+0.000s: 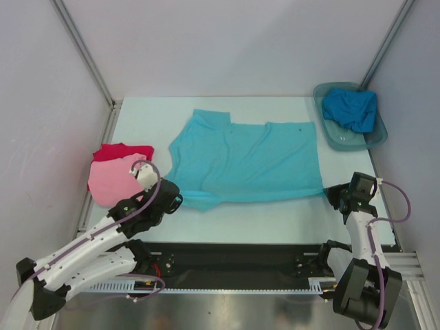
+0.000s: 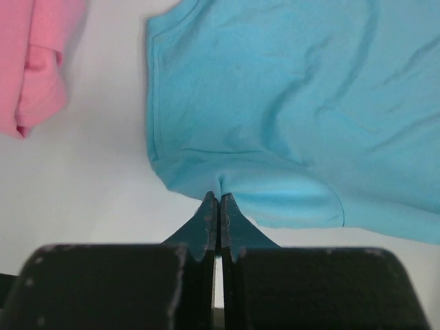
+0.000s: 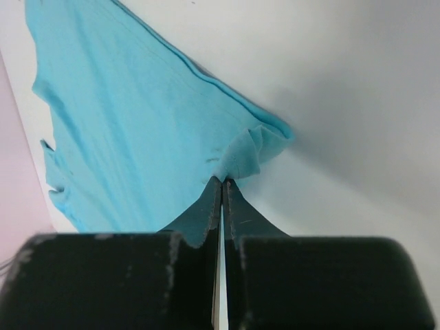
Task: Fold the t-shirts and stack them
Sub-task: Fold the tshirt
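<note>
The turquoise t-shirt [image 1: 247, 161] lies spread flat on the table [image 1: 275, 223]. Its long axis runs left to right, with the neck end to the left and the hem to the right. The left gripper [image 2: 218, 201] is pinched tight on its near sleeve. The right gripper [image 3: 222, 182] is pinched tight on its near hem corner, where the cloth bunches. Left of the turquoise t-shirt and apart from it, a folded pink t-shirt [image 1: 117, 182] sits on a red t-shirt [image 1: 110, 150]. Beyond its far hem corner, a blue t-shirt [image 1: 350, 108] lies crumpled in a grey tub [image 1: 332, 136]. Only the top view shows the grey tub and the red t-shirt. The left wrist view catches the pink t-shirt's edge.
</note>
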